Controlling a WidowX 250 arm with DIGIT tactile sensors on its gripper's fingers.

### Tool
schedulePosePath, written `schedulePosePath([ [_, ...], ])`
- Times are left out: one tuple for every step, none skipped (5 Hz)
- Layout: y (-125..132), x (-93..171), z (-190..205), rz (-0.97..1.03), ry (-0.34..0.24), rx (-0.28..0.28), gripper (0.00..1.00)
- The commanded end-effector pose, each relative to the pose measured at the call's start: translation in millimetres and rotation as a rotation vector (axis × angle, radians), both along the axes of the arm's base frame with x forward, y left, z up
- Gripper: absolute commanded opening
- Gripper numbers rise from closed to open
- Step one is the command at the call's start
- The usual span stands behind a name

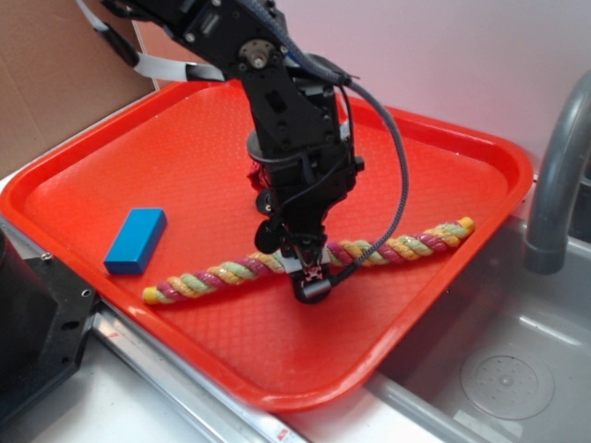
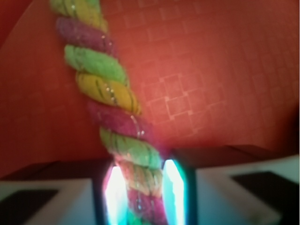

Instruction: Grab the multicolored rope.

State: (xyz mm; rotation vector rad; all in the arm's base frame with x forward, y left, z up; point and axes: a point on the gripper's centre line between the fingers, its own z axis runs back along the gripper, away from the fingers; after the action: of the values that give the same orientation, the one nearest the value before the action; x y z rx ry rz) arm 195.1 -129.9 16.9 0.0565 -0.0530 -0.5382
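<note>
The multicolored rope (image 1: 388, 247) lies stretched out on the red tray (image 1: 111, 175), running from the lower left near the front side to the upper right, where its yellow end comes close to the raised right rim. The gripper (image 1: 310, 273) stands over the middle part of the rope, pointing down to the tray floor. In the wrist view the rope (image 2: 112, 93) passes between the two fingers (image 2: 174, 190), and both pads press against its sides, so the gripper is clamped on the rope at this place.

The blue block (image 1: 135, 240) rests flat on the tray, behind the rope's left end and apart from it. Between the block and the gripper the tray floor is bare. The back half of the tray behind the arm also has free floor up to the far rim. In front of the rope, a wide strip of tray remains before the front edge. To the right of the tray a grey faucet (image 1: 554, 175) stands above the sink (image 1: 499, 369), just beside the tray's right corner.
</note>
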Motion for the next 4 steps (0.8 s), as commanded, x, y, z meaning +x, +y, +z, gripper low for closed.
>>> schedulePosePath([
  [43.8,3.2,79.7,0.296,-0.013,0.084,0.00],
  [84.6,14.4,127.6,0.462,-0.021,-0.033,0.00],
  [108.3,9.3,151.1,0.563,-0.029,-0.066,0.00],
  [148.6,7.3,166.6,0.736,-0.032,-0.080,0.00],
])
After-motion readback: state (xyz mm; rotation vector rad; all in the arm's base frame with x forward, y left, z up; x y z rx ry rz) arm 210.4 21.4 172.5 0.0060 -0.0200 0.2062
